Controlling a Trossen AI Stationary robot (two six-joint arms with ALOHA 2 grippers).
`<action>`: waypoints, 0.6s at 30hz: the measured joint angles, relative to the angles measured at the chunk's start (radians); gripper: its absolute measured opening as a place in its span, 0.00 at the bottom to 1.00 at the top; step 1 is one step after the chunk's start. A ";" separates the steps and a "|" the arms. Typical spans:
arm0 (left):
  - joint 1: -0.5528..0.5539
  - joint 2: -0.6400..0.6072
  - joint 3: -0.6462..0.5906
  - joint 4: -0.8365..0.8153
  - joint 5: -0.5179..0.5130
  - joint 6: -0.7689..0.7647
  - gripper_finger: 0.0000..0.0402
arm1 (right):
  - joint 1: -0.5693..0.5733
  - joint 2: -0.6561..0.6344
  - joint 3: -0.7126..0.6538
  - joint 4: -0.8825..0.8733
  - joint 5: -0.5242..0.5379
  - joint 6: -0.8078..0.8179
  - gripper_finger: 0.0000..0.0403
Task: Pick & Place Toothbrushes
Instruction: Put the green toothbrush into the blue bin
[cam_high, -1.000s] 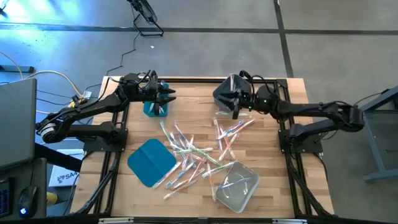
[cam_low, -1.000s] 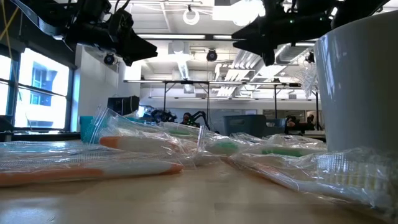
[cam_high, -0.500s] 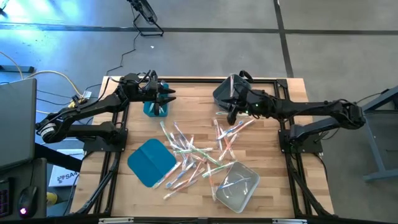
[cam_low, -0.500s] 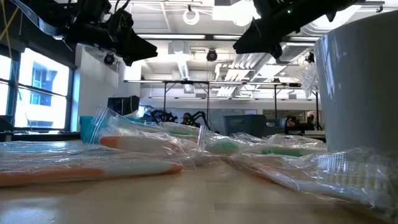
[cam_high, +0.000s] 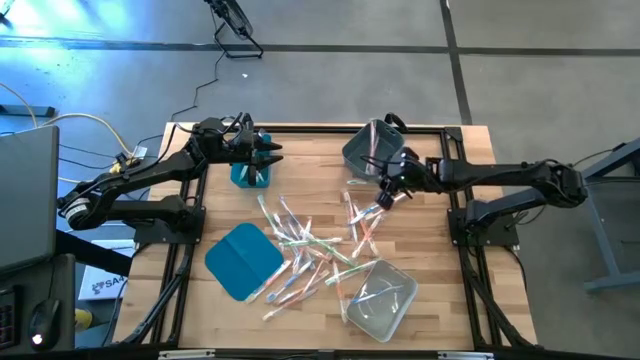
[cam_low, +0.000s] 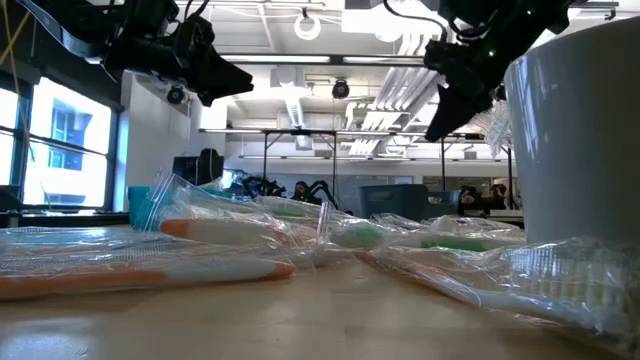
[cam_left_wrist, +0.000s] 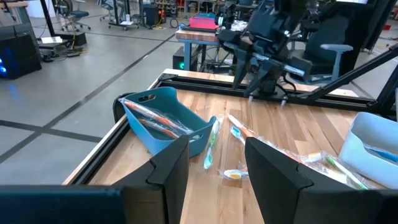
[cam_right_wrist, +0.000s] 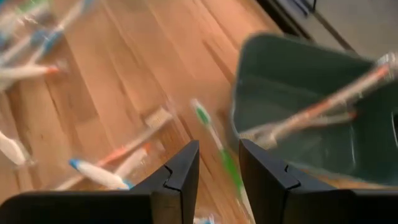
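Right gripper (cam_high: 385, 192) hangs just off the grey bin (cam_high: 366, 152), above the near edge of the toothbrushes (cam_high: 315, 248) scattered mid-tabletop (cam_high: 440, 250); fingers slightly spread, nothing between them. A few brushes already lie in the grey bin, one in the clear bin (cam_high: 381, 298). Left gripper (cam_high: 268, 152) sits over the teal bin (cam_high: 249, 175), fingers spread, empty. Teal lid (cam_high: 242, 260) lies flat by the pile.
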 joint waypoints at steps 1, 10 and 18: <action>0.000 0.000 0.000 0.000 0.000 0.000 0.38 | -0.005 0.000 0.000 -0.010 -0.002 0.008 0.26; 0.000 0.000 0.000 -0.003 0.000 0.000 0.38 | -0.011 0.000 0.000 0.014 -0.037 0.084 0.26; 0.000 0.000 0.000 -0.006 0.000 0.000 0.38 | -0.011 0.000 0.000 0.091 -0.060 0.116 0.26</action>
